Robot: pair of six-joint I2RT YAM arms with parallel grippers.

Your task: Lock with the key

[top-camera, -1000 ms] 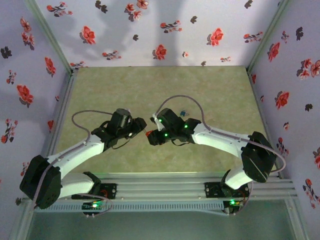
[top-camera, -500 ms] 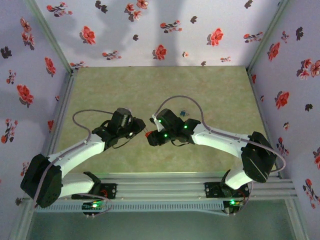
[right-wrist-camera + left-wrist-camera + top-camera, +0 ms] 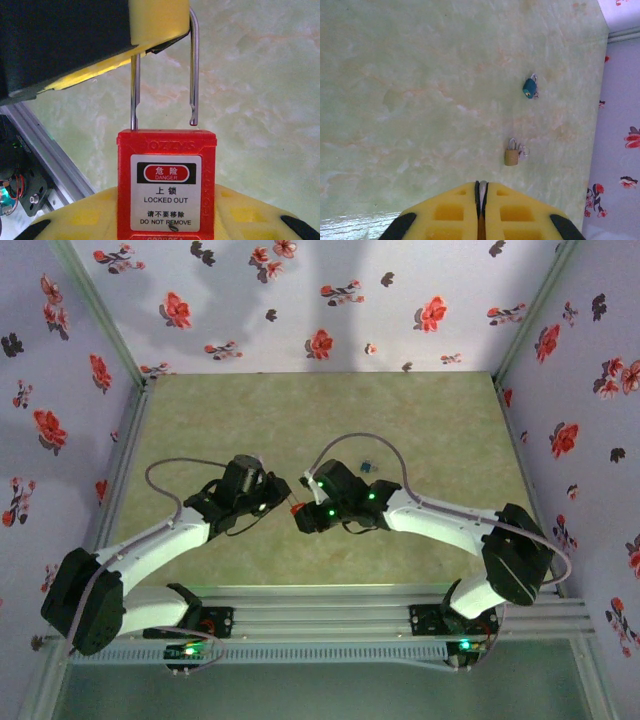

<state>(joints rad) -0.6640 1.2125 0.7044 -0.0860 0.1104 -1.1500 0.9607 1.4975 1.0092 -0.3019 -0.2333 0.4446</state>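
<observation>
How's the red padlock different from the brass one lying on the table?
The red padlock is clamped in the right gripper; the brass padlock lies loose on the table. The red padlock's shackle is open; the brass padlock's looks closed. The red one carries a LOCKED OUT label; the brass one looks plain. Both have metal shackles.

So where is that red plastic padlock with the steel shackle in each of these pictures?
Top external: the red plastic padlock is a red speck at centre, between the left gripper and right gripper.
Right wrist: lower centre, large, clamped in the right gripper, shackle open and pointing up.
Left wrist: bottom centre, a thin grey sliver, probably its shackle, pinched by the left gripper.
Shared landmark: the pale green marbled table.
</observation>
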